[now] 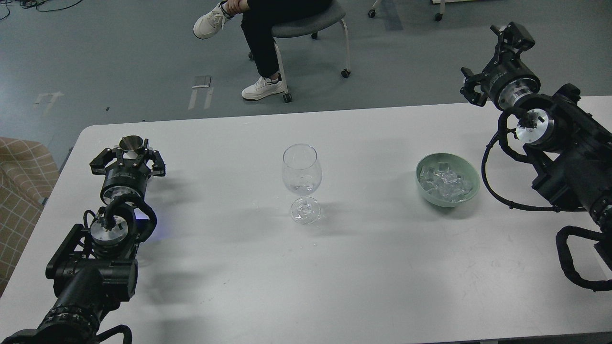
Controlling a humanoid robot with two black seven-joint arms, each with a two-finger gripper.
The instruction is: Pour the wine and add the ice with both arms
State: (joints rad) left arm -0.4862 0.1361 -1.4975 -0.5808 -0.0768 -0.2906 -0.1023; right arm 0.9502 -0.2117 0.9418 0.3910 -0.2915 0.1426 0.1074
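Beyond your white table [334, 267] a seated person [260, 33] in black trousers and white sneakers occupies a grey chair [311, 21] on castors. At your far left sits a checked tan cushion [21, 191]. On the grey floor [119, 57] you see tape marks [201, 88] and cables at top left.

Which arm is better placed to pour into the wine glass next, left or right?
Left, probably. Its pincer sits around the small metal cup just above the table, left of the wine glass. The right pincer is raised beyond the table edge, near nothing pourable.
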